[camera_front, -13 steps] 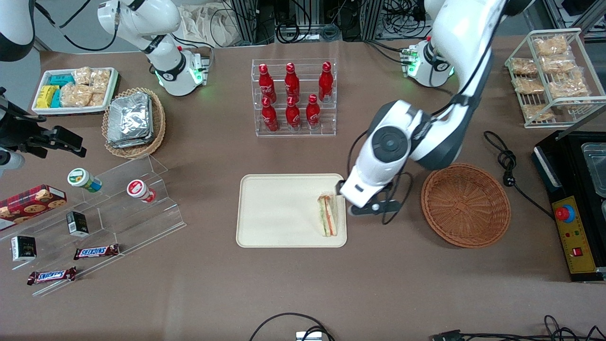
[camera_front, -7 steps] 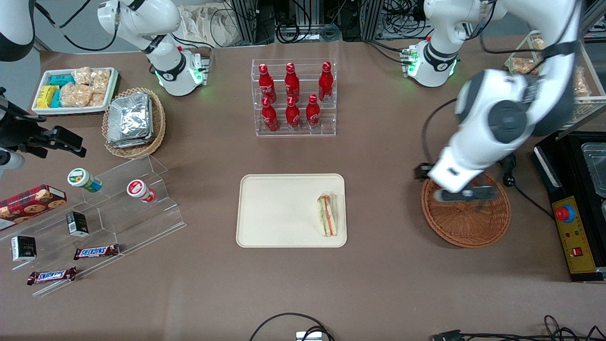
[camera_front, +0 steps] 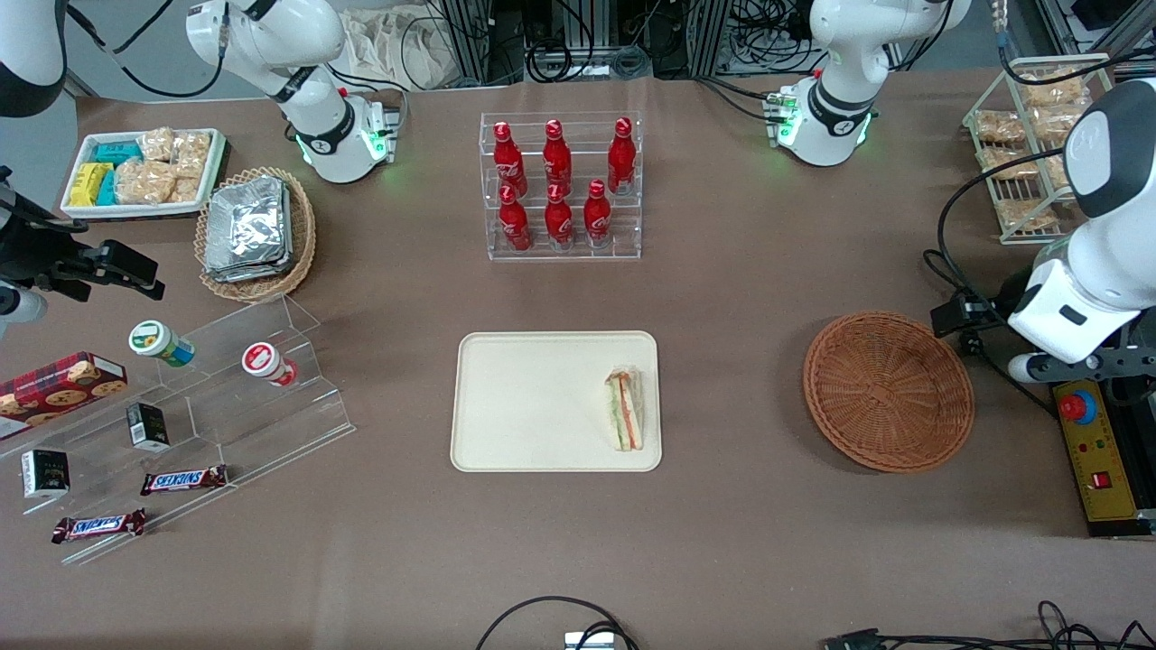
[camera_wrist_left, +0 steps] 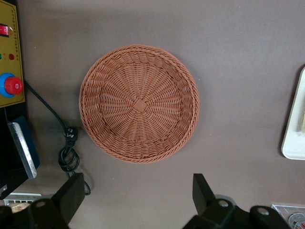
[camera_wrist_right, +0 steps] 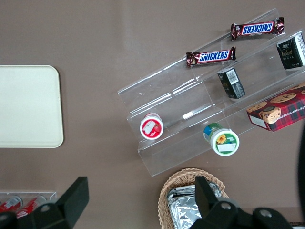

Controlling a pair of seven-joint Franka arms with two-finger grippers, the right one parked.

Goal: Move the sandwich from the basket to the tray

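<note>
Seemingly open, gripper [camera_wrist_left: 136, 202] hovers near basket [camera_wrist_left: 138, 103] rim.

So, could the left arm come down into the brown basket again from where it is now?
Probably yes. The gripper hangs open above the table beside the basket, toward the working arm's end. The basket holds nothing, and nothing stands between them; the sandwich already lies on the tray.

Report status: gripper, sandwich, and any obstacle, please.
Gripper open, empty, raised past the basket at the working arm's end. Sandwich lies on tray. Basket empty. Nothing in the way.
</note>
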